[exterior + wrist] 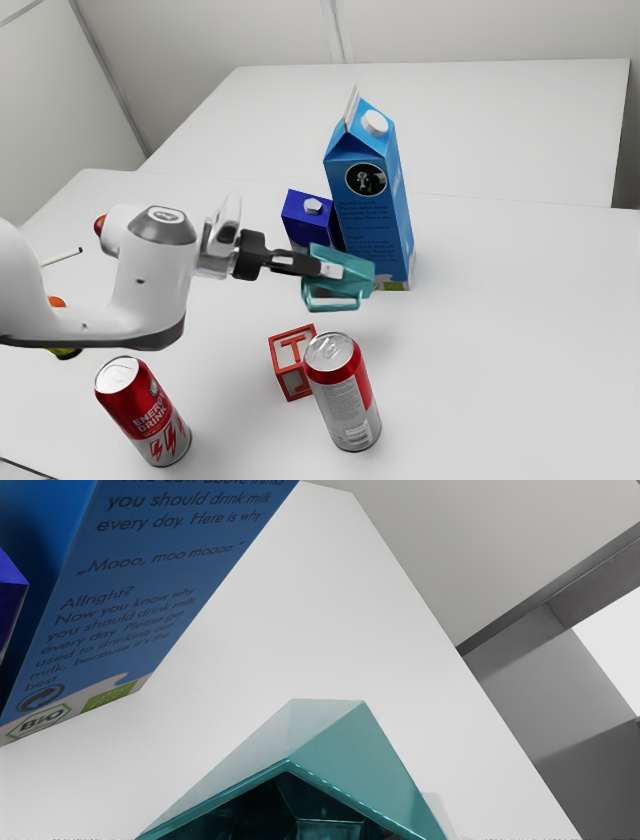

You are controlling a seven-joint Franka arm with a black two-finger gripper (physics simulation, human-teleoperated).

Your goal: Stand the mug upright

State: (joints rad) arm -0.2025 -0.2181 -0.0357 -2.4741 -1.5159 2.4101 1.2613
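- At my jaws is the teal mug (357, 272), tipped over, its mouth turned back toward my hand and its handle (332, 303) to one side; I can't tell whether it touches the surface (500, 340).
- My jaws reach the mug's rim; how far open they are, or whether they grip its wall, I can't tell.
- I judge the step in hand to be between grasping and righting. The next move calls for a sure hold, then a wrist turn bringing my jaws to point down, so the mouth faces up and the base sits flat.
- Close beyond my jaws stand the small blue carton (297, 212) and the tall milk carton (372, 215); a wide swing might knock either.
- Farther from my jaws are the letter block (292, 362), the red-and-grey can (343, 392) and the energy drink can (145, 412).
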